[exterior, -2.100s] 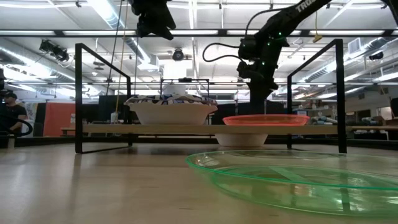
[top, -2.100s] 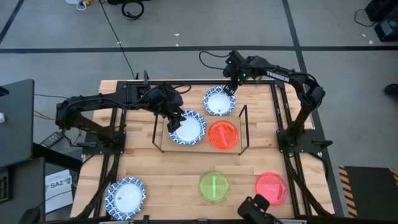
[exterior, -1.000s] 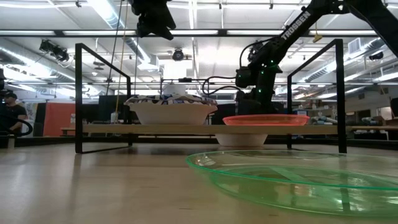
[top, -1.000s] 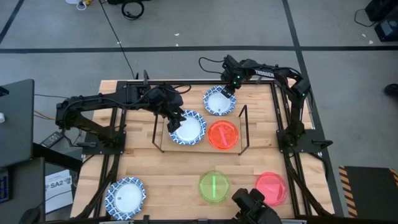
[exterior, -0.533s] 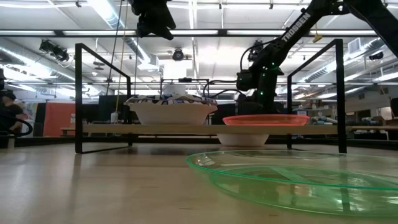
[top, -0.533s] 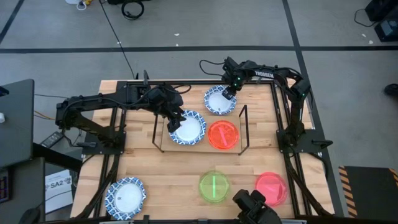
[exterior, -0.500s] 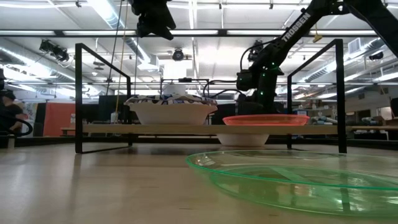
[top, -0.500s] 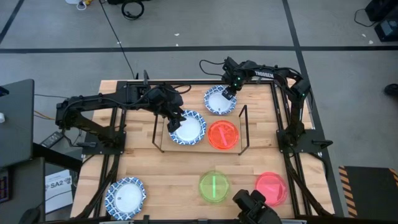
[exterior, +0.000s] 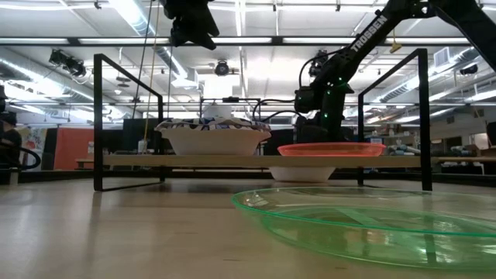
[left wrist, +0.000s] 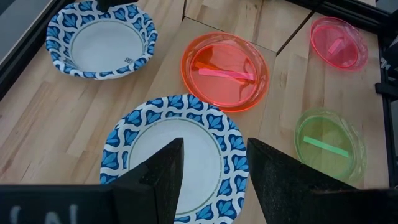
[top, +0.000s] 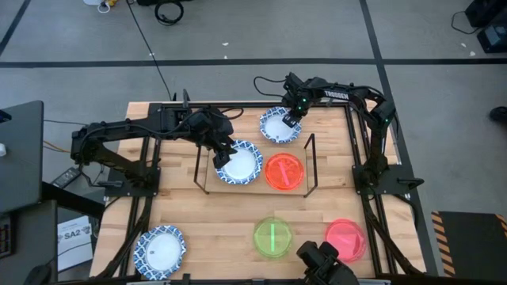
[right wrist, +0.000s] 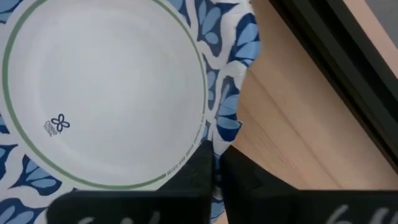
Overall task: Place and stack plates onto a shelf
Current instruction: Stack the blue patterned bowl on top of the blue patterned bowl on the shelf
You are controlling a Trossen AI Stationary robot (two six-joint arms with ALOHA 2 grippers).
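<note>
The right gripper (top: 292, 119) pinches the rim of a blue plate (top: 278, 127) on the worktop (top: 238, 222) behind the shelf (top: 207, 176). Lift it level and clear the wire frame before stacking. The left gripper (top: 227, 153) hangs spread above the shelf's blue plate (top: 242, 165), beside the orange plate (top: 284, 171).

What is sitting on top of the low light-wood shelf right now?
On the low light-wood shelf: a blue-rimmed white plate under the open left gripper, and an orange plate beside it. The low view shows a white plate below the orange one; it is the blue-rimmed plate on the worktop behind the shelf.
</note>
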